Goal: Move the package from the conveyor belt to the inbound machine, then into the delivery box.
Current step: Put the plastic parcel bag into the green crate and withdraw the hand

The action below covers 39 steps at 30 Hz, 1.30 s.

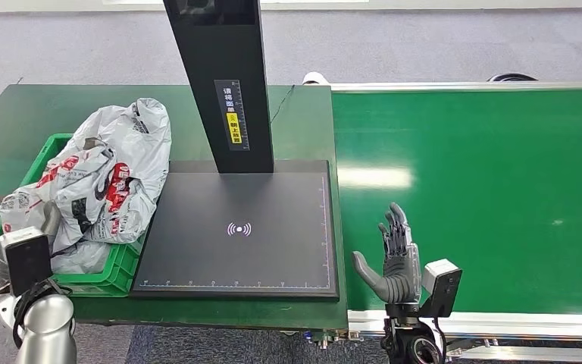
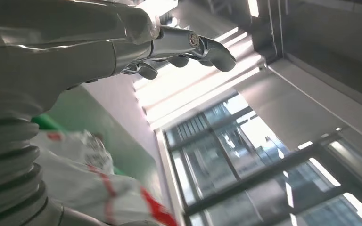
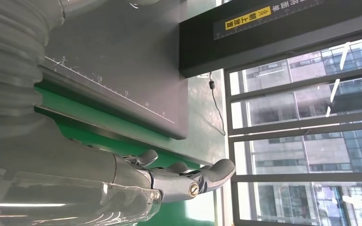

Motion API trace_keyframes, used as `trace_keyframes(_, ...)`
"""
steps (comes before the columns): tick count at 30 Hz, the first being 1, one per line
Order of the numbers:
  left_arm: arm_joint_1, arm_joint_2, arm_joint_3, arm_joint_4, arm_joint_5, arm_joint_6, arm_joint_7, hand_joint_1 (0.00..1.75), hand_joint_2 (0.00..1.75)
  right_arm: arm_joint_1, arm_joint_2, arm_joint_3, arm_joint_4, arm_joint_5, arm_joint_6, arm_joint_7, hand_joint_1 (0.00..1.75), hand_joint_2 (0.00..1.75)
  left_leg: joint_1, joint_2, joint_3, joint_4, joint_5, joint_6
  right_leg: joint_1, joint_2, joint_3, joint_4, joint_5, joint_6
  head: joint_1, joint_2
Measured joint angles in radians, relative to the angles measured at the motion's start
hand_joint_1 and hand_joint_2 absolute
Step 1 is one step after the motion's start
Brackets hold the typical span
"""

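Head view shows the wide green conveyor belt point(image 1: 485, 189) on the robot's right, with no package on the stretch in sight. Beside it on the dark green table point(image 1: 15, 121) lies the flat black scanning platform of the inbound machine point(image 1: 235, 227), bare, with its black upright post point(image 1: 223, 76). The green plastic delivery crate point(image 1: 117, 269) sits at the platform's left and already holds the white plastic mailer packages with red print point(image 1: 98, 182). The right hand point(image 1: 394, 262) is raised over the belt's near edge, fingers spread and empty. The left hand point(image 2: 179, 49), in its wrist view, has its fingers apart and holds nothing. The step looks like waiting; I would keep the right palm low and ready for a package.
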Motion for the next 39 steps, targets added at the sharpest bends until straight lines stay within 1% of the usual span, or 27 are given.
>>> trace_keyframes(5, 0.031, -0.006, -0.044, -0.067, 0.130, -0.099, -0.083, 0.00, 1.75, -0.016, 0.000, 0.000, 0.007, 0.000, 0.001, -0.002, 0.00, 1.75, 0.000, 0.000, 0.000, 0.000, 0.000, 0.000, 0.000, 0.000, 0.000, 0.000, 0.000, 0.000, 0.000, 0.000)
trace_keyframes(7, 0.041, -0.009, -0.063, -0.094, 0.173, -0.131, -0.104, 0.00, 1.75, -0.023, 0.000, 0.000, 0.009, -0.001, 0.002, -0.002, 0.00, 1.75, 0.000, 0.000, 0.000, 0.000, 0.000, 0.000, 0.000, 0.000, 0.000, 0.000, 0.000, 0.000, 0.000, 0.000)
trace_keyframes(14, 0.056, -0.017, -0.094, -0.139, 0.197, -0.146, -0.119, 0.00, 1.75, -0.032, 0.000, 0.000, 0.013, -0.005, 0.002, -0.003, 0.00, 1.75, 0.000, 0.000, 0.000, 0.000, 0.000, 0.000, 0.000, 0.000, 0.000, 0.000, 0.000, 0.000, 0.000, 0.000)
trace_keyframes(17, 0.063, -0.022, -0.105, -0.155, 0.218, -0.143, -0.149, 0.00, 1.75, -0.034, -0.001, 0.000, 0.015, -0.005, 0.002, -0.003, 0.00, 1.75, 0.000, 0.000, 0.000, 0.000, 0.000, 0.000, 0.000, 0.000, 0.000, 0.000, 0.000, 0.000, 0.000, 0.000)
trace_keyframes(20, 0.073, -0.030, -0.119, -0.182, 0.292, -0.159, -0.195, 0.00, 1.75, -0.038, -0.001, 0.001, 0.017, -0.005, 0.002, -0.003, 0.00, 1.75, 0.000, 0.000, 0.000, 0.000, 0.000, 0.000, 0.000, 0.000, 0.000, 0.000, 0.000, 0.000, 0.000, 0.000)
trace_keyframes(22, 0.083, -0.032, -0.138, -0.201, 0.338, -0.206, -0.216, 0.00, 1.75, -0.042, -0.003, 0.003, 0.019, -0.005, 0.005, -0.003, 0.00, 1.75, 0.000, 0.000, 0.000, 0.000, 0.000, 0.000, 0.000, 0.000, 0.000, 0.000, 0.000, 0.000, 0.000, 0.000)
trace_keyframes(24, 0.093, -0.032, -0.168, -0.217, 0.361, -0.276, -0.225, 0.00, 1.75, -0.047, -0.006, 0.006, 0.022, -0.005, 0.014, -0.007, 0.00, 1.75, 0.000, 0.000, 0.000, 0.000, 0.000, 0.000, 0.000, 0.000, 0.000, 0.000, 0.000, 0.000, 0.000, 0.000)
trace_keyframes(27, 0.108, -0.032, -0.233, -0.229, 0.343, -0.363, -0.230, 0.00, 1.75, -0.054, -0.009, 0.012, 0.026, 0.000, 0.029, -0.017, 0.00, 1.75, 0.000, 0.000, 0.000, 0.000, 0.000, 0.000, 0.000, 0.000, 0.000, 0.000, 0.000, 0.000, 0.000, 0.000)
trace_keyframes(30, 0.120, -0.032, -0.300, -0.231, 0.283, -0.372, -0.231, 0.00, 1.75, -0.059, -0.012, 0.019, 0.028, 0.007, 0.036, -0.020, 0.00, 1.75, 0.000, 0.000, 0.000, 0.000, 0.000, 0.000, 0.000, 0.000, 0.000, 0.000, 0.000, 0.000, 0.000, 0.000)
trace_keyframes(32, 0.125, -0.032, -0.332, -0.231, 0.275, -0.384, -0.230, 0.00, 1.75, -0.061, -0.014, 0.024, 0.029, 0.008, 0.037, -0.022, 0.00, 1.75, 0.000, 0.000, 0.000, 0.000, 0.000, 0.000, 0.000, 0.000, 0.000, 0.000, 0.000, 0.000, 0.000, 0.000)
trace_keyframes(33, 0.127, -0.032, -0.344, -0.231, 0.282, -0.404, -0.226, 0.00, 1.75, -0.061, -0.014, 0.025, 0.030, 0.009, 0.040, -0.022, 0.00, 1.75, 0.000, 0.000, 0.000, 0.000, 0.000, 0.000, 0.000, 0.000, 0.000, 0.000, 0.000, 0.000, 0.000, 0.000)
trace_keyframes(36, 0.127, -0.033, -0.381, -0.215, 0.328, -0.524, -0.187, 0.00, 1.75, -0.065, -0.015, 0.029, 0.033, 0.009, 0.058, -0.017, 0.00, 1.75, 0.000, 0.000, 0.000, 0.000, 0.000, 0.000, 0.000, 0.000, 0.000, 0.000, 0.000, 0.000, 0.000, 0.000)
trace_keyframes(39, 0.119, -0.046, -0.431, -0.153, 0.377, -0.634, -0.119, 0.00, 1.75, -0.074, -0.015, 0.037, 0.036, 0.014, 0.069, -0.010, 0.00, 1.75, 0.000, 0.000, 0.000, 0.000, 0.000, 0.000, 0.000, 0.000, 0.000, 0.000, 0.000, 0.000, 0.000, 0.000)
